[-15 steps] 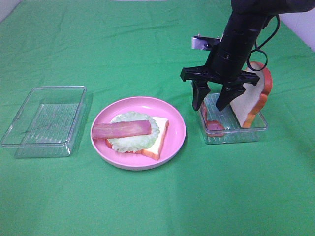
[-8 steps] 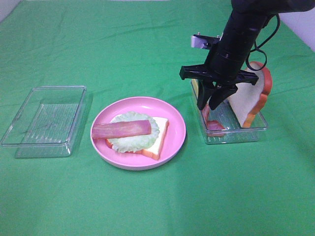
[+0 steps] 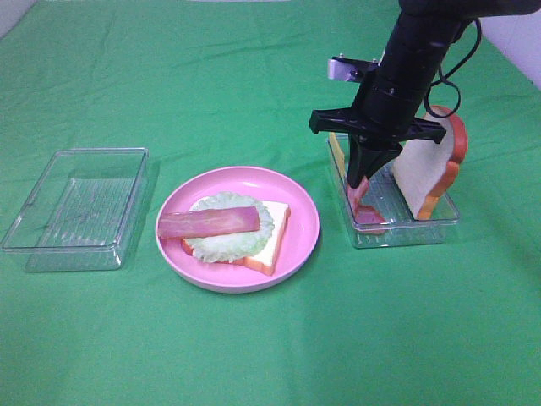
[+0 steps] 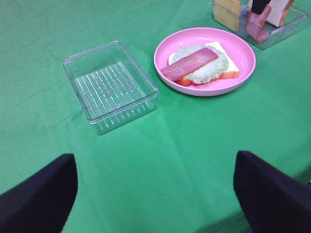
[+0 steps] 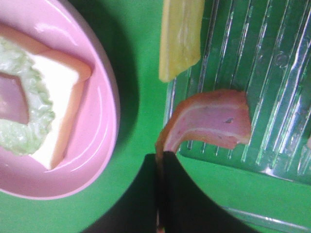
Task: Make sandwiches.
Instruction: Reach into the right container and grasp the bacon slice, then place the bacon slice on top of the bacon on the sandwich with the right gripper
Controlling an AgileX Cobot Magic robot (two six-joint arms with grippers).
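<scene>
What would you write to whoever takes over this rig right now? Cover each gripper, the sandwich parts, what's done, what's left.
Left gripper: open, holding nothing.
Right gripper: shut on the end of a bacon strip lying in the clear tray.
Done: on the pink plate, bread slice, lettuce and first bacon are stacked.
Left, probably: move the held strip over, then the cheese and the upright bread from the tray.

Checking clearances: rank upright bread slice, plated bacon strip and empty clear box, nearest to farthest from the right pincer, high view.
1. Upright bread slice, beside the right pincer, same tray.
2. Plated bacon strip, centre.
3. Empty clear box, far left.
</scene>
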